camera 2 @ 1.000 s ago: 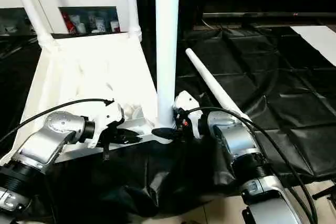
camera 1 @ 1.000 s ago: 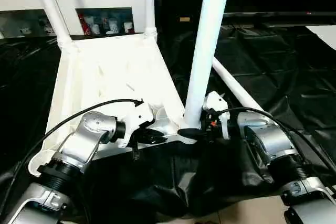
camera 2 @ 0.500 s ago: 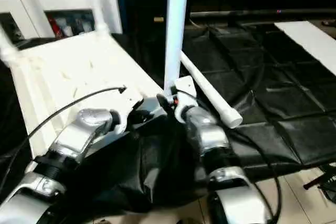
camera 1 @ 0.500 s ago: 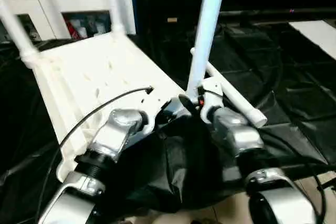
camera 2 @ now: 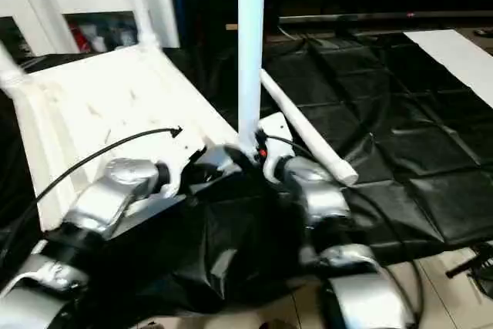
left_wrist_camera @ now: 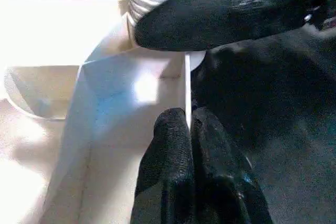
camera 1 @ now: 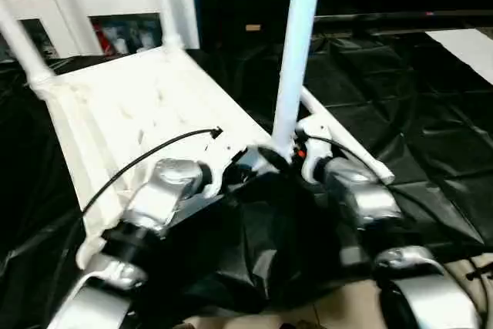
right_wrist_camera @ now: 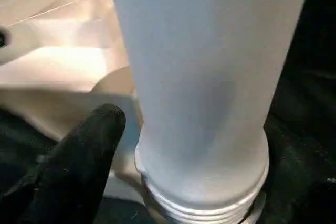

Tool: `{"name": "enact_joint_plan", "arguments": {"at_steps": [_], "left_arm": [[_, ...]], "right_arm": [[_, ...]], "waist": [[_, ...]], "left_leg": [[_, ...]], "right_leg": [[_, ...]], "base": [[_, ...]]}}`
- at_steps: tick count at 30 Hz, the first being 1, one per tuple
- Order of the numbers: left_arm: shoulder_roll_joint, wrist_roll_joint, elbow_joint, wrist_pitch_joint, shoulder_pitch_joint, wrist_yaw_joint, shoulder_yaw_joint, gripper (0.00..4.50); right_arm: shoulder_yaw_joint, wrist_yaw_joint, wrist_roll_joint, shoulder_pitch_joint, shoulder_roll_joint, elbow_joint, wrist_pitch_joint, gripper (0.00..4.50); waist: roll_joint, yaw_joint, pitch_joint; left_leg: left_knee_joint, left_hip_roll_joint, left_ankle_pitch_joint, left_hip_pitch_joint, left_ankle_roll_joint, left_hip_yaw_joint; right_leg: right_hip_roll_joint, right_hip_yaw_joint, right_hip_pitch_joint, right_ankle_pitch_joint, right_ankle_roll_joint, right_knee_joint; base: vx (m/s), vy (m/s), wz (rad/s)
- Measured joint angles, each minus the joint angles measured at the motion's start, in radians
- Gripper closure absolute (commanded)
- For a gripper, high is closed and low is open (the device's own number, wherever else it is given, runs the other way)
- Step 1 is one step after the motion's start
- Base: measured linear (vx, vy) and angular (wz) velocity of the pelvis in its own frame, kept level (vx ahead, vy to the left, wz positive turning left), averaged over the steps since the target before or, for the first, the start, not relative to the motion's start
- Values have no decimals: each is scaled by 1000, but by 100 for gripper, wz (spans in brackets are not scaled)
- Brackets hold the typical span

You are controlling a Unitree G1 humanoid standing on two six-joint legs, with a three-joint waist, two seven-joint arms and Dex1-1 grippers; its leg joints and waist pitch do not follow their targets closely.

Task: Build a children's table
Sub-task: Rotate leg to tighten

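- My left gripper pinches the upturned table top by its thin rim.
- My right gripper brackets the upright leg; grip unclear.
- Light, stiff, slick plastic: I'd hold low.

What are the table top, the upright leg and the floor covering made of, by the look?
Table top: white moulded plastic, likely; thin ribs, soft sheen.
Upright leg: white plastic tube, smooth and matte, threaded rings at its base.
Floor covering: black glossy sheet, probably plastic film; creases, glare.
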Motion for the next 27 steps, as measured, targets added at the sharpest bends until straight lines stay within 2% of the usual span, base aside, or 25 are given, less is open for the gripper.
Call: {"name": "enact_joint_plan", "arguments": {"at_steps": [8,10,12,22,27], "left_arm": [[82,-33,-53,-40,42,-159,-20,450],[112,-48,-77,-41,56,-201,-29,450],[142,-55,-105,-41,71,-246,-37,450],[164,-57,-116,-48,75,-291,-48,450],[169,-57,-123,-53,81,-294,-53,450]], "right_arm": [[81,283,3,31,-116,-95,12,52],[99,332,7,36,-136,-124,18,52],[119,383,15,41,-139,-147,26,84],[128,415,30,50,-146,-163,50,172],[131,416,32,70,-139,-192,62,180]], "waist": [[1,31,1],[0,33,1],[0,35,1],[0,45,1],[0,50,1]], "left_leg": [[0,2,1,0,1,0],[0,2,1,0,1,0],[0,2,1,0,1,0],[1,2,1,0,1,1],[1,2,1,-1,1,1]], "right_leg": [[-1,0,0,0,0,0],[-1,0,0,0,0,0],[-1,0,0,0,0,0],[-1,0,1,-1,1,1],[-1,0,1,-1,1,0]], "base": [[0,0,0],[0,0,0],[0,0,0],[0,0,0],[0,0,0]]}}
